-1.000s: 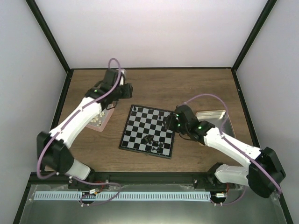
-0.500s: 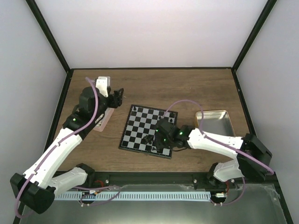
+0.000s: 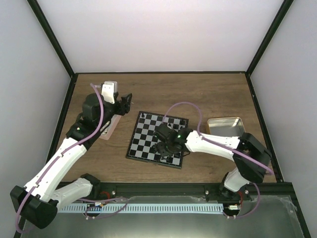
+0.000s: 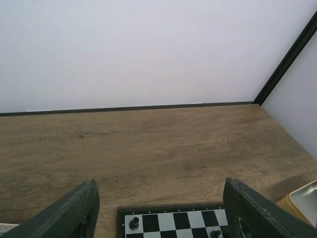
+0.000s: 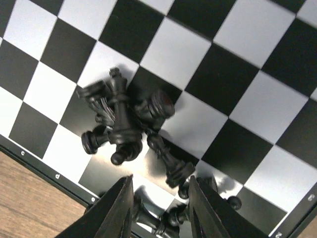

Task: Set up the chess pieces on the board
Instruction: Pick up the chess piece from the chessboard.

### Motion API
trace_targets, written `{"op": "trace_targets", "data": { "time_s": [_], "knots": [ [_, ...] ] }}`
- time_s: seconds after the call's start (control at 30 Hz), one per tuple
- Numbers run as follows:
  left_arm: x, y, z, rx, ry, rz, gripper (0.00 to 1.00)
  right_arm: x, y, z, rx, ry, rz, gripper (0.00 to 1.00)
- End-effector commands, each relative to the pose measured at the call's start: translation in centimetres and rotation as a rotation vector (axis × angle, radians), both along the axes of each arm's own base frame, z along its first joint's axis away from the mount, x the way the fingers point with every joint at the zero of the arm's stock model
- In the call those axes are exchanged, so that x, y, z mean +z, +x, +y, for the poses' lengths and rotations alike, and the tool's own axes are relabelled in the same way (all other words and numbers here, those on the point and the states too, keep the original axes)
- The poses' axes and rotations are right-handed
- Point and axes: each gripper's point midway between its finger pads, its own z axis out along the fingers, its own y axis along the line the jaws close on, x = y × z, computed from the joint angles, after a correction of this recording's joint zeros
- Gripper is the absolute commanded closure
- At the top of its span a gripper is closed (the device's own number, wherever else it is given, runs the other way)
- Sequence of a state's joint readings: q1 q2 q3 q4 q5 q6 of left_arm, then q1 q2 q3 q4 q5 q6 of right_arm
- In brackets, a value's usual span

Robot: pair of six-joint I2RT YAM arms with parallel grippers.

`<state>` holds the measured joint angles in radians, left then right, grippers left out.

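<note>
The board (image 3: 148, 133) lies at the middle of the table. Black chess pieces lie tumbled in a pile (image 5: 121, 116) near its near edge, and one (image 3: 143, 115) stands at its far left corner. My right gripper (image 3: 166, 148) hangs low over that pile. In the right wrist view the right gripper (image 5: 160, 178) has its jaws partly closed but still apart. One fallen piece (image 5: 171, 161) lies at the tips and others (image 5: 148, 218) lie between the fingers. My left gripper (image 3: 126, 101) is raised off the board's far left corner, and its wrist view shows the left gripper (image 4: 161, 182) wide open and empty.
A pinkish tin (image 3: 110, 130) with cream pieces sits under the left arm. A metal tin (image 3: 225, 126) stands right of the board and shows at the edge of the left wrist view as the tin (image 4: 304, 198). Dark frame posts and pale walls enclose the table.
The right arm has swung left across the board to the pile near its near edge, and its jaws have narrowed. The left arm drew back a little to the left, still over the pink tin, its jaws widening.
</note>
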<state>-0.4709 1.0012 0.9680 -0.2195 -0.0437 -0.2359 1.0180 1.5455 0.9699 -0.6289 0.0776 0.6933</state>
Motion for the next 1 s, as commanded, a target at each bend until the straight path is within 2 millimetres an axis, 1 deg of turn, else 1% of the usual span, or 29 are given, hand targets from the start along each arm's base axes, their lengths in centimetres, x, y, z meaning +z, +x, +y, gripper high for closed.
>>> {"op": "trace_targets", "data": {
  "time_s": [0.0, 0.3, 0.5, 0.67, 0.87, 0.97],
  "knots": [
    [0.6, -0.1, -0.1, -0.015, 0.000, -0.033, 0.30, 0.8, 1.2, 0.2, 0.080, -0.070, -0.067, 0.68],
    [0.4, 0.0, -0.2, -0.016, -0.001, -0.026, 0.29, -0.6, 1.1, 0.7, 0.132, -0.091, -0.049, 0.75],
    [0.6, -0.1, -0.3, -0.027, 0.001, -0.033, 0.29, -1.1, 1.5, 0.6, 0.123, -0.121, -0.059, 0.74],
    [0.5, -0.1, -0.4, -0.029, 0.004, -0.029, 0.29, -1.6, 1.7, 0.6, 0.124, -0.135, -0.064, 0.72],
    [0.4, 0.0, -0.4, -0.029, 0.006, -0.026, 0.29, -1.9, 2.3, 0.6, 0.120, -0.144, -0.089, 0.74],
    [0.2, 0.1, -0.6, -0.036, 0.002, -0.019, 0.29, -1.7, 2.6, 0.7, 0.119, -0.138, -0.112, 0.77]
  ]
}}
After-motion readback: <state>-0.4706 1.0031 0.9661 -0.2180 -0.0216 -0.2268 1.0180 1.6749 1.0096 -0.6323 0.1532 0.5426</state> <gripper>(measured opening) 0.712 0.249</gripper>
